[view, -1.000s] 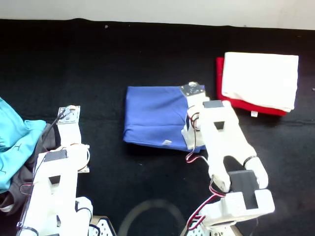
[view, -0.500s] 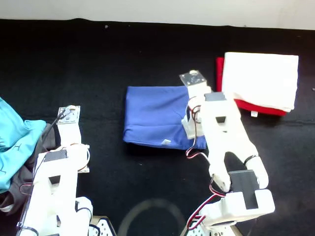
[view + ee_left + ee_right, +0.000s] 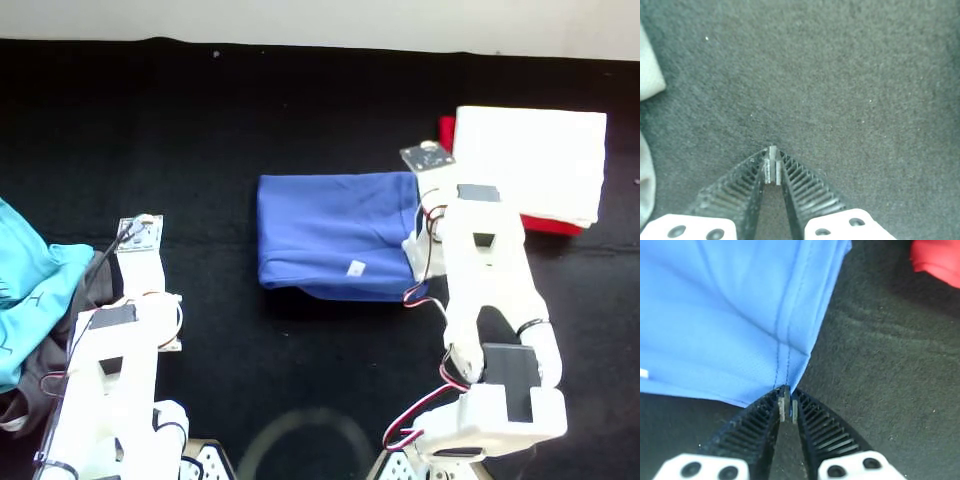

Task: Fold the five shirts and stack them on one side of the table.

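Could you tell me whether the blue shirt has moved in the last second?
Yes. The blue shirt, pinched by the right gripper, has slid slightly toward the folded white shirt.

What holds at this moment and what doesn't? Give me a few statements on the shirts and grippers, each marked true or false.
1. The right gripper is shut on an edge of the blue shirt. True.
2. The white shirt lies under the red shirt. False: the white one lies on top of the red one.
3. The left gripper holds the teal shirt. False: it is shut on nothing, over bare table; the teal shirt lies unfolded at the table's edge.
4. The blue shirt lies apart from the red and white pile. True: the right wrist view shows bare table between them.
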